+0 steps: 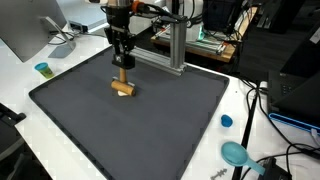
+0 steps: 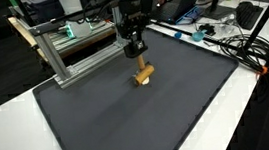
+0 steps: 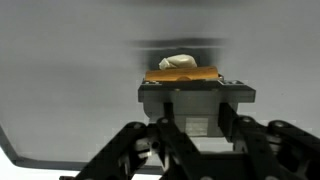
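You are working over a white bench (image 1: 20, 85) that is carrying a large dark mat (image 1: 160, 125), which is showing in both exterior views. An aluminium frame (image 2: 67, 54) is standing on the bench along one edge of the mat. The arm is reaching down from above that edge.

The gripper (image 1: 122, 66) is hanging over the mat, pointing straight down. Its claw is clamped on the black block atop a tan wooden tool (image 1: 122, 75), which is standing upright below the fingers. In the wrist view the block (image 3: 182, 74) is sitting squarely between the two pads, with a pale cream patch (image 3: 178, 62) showing just beyond it.

The tool's cylindrical head is at the bottom, joined to the handle. The tool is sitting in the part of the mat nearer the frame-side edge, well away from the opposite edge and from every corner.

Off the mat, a teal scoop (image 1: 235, 153) is lying on the bench near one corner, with a small blue cap (image 1: 226, 121) just beside the mat's edge there. A little teal cup (image 1: 42, 69) is standing on the bench beyond the mat's opposite side.
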`<state>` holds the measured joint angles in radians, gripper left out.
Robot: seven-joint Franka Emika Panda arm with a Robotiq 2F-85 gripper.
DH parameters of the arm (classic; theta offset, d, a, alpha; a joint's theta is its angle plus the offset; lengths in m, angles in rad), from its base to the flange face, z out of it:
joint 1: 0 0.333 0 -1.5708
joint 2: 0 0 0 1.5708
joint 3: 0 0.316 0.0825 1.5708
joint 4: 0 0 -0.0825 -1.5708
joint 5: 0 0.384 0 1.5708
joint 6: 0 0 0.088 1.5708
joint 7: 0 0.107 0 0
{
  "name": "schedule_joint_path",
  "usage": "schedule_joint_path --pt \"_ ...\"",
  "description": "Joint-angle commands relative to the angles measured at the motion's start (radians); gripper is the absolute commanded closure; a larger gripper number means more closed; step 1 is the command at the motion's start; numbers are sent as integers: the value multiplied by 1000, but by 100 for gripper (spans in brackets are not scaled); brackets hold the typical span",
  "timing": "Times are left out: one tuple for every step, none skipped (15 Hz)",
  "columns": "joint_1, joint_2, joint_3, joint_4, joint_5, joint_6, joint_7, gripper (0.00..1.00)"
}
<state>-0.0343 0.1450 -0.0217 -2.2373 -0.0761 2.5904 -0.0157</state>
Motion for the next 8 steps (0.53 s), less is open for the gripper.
schedule_joint_path --pt "-11 -21 3 -2 72 -23 -39 79" --pt "-10 -16 -4 5 59 -42 -26 79" --pt "-10 -12 -8 7 49 -54 -19 79" --pt "-9 -10 -10 7 41 -64 -13 79" --pt "-9 -8 -11 9 39 -69 -10 79" --pt "-8 -5 -11 10 37 -73 -8 79" --pt "-8 -2 -13 9 32 -73 -4 79" --pt "-6 2 -16 9 21 -76 6 79"
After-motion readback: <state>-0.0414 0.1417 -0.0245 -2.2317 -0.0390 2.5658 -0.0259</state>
